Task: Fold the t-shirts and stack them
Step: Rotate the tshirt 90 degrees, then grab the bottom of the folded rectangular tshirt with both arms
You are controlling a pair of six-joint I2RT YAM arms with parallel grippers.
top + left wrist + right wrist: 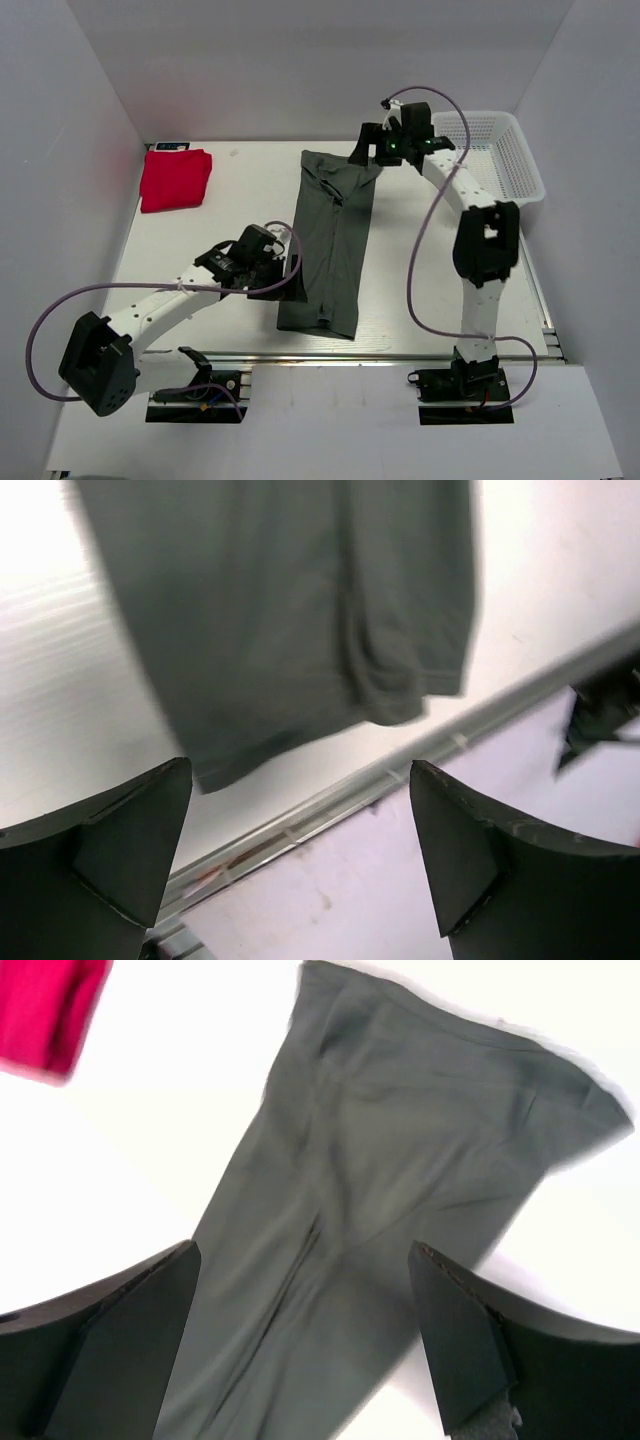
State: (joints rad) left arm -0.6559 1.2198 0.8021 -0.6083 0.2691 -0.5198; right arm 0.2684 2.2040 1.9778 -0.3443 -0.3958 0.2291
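While the red shirt (175,178) lay folded upper left, the grey shirt (330,245) lay half-folded at centre; the left gripper (288,272) and right gripper (364,152), both spread, probably needed to pinch its ends next.

The top external view looks down from above and behind on the whole counter (230,200). Both wrist views look down from close between their jaws at the dark grey-green t-shirt (330,240): the left at the end lying low in the top view, the right at its upper end, with the red t-shirt (45,1010) upper left.
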